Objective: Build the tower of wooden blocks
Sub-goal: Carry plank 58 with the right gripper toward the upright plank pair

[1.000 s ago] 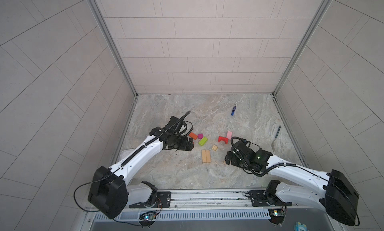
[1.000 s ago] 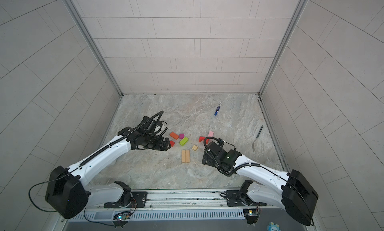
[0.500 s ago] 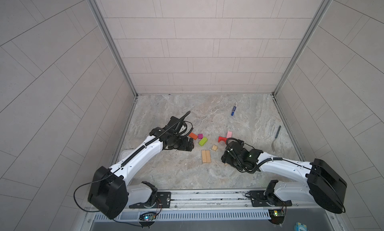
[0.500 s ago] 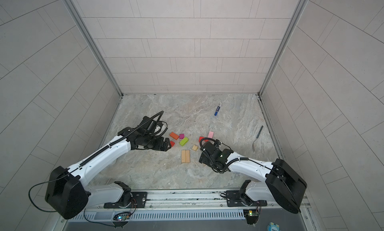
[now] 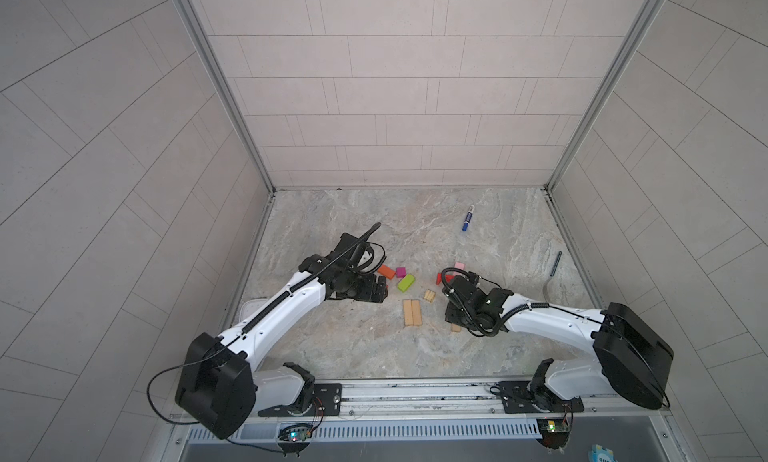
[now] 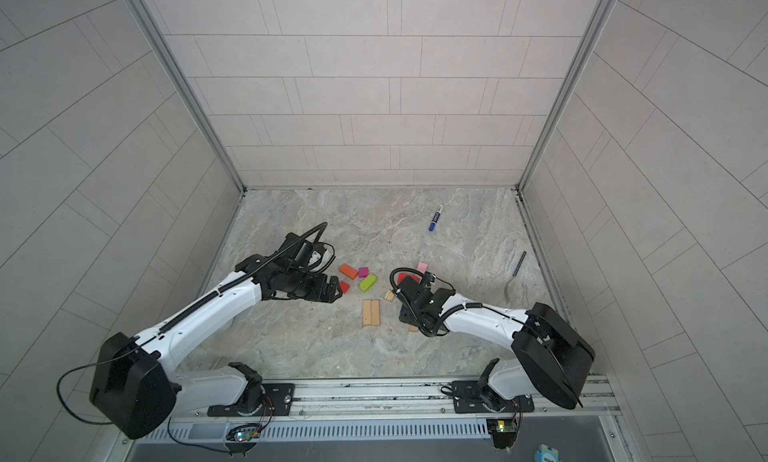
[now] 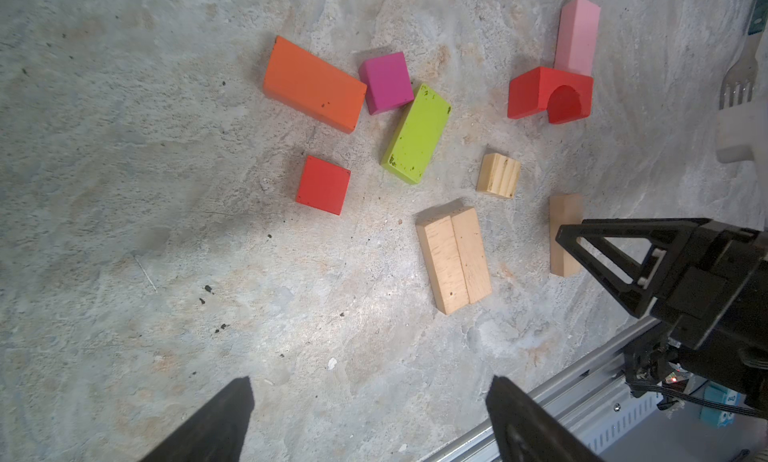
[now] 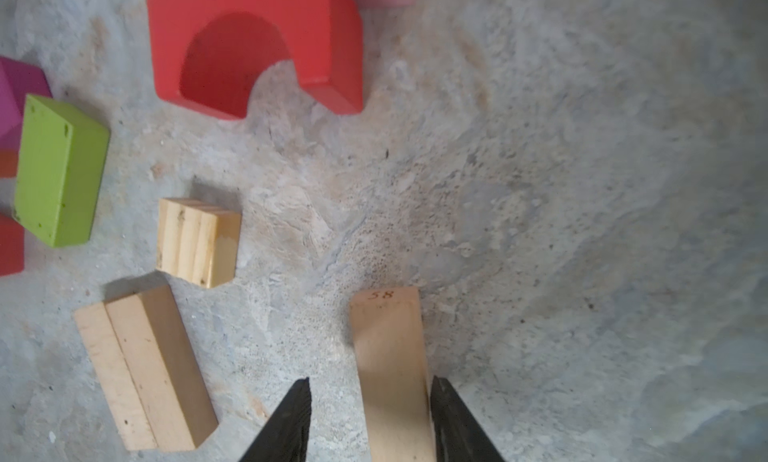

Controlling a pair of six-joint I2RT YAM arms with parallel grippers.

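fingers (image 8: 291, 422) of right gripper (image 8: 370, 380) straddle a tan plank (image 8: 390, 356), set narrow, one touching, one just clear, at 3 o'clock of paired planks (image 5: 412, 313); left gripper (image 7: 370, 414) spread wide

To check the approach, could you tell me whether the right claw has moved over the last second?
Yes: in a top view the right claw shifted left, toward the paired tan planks.
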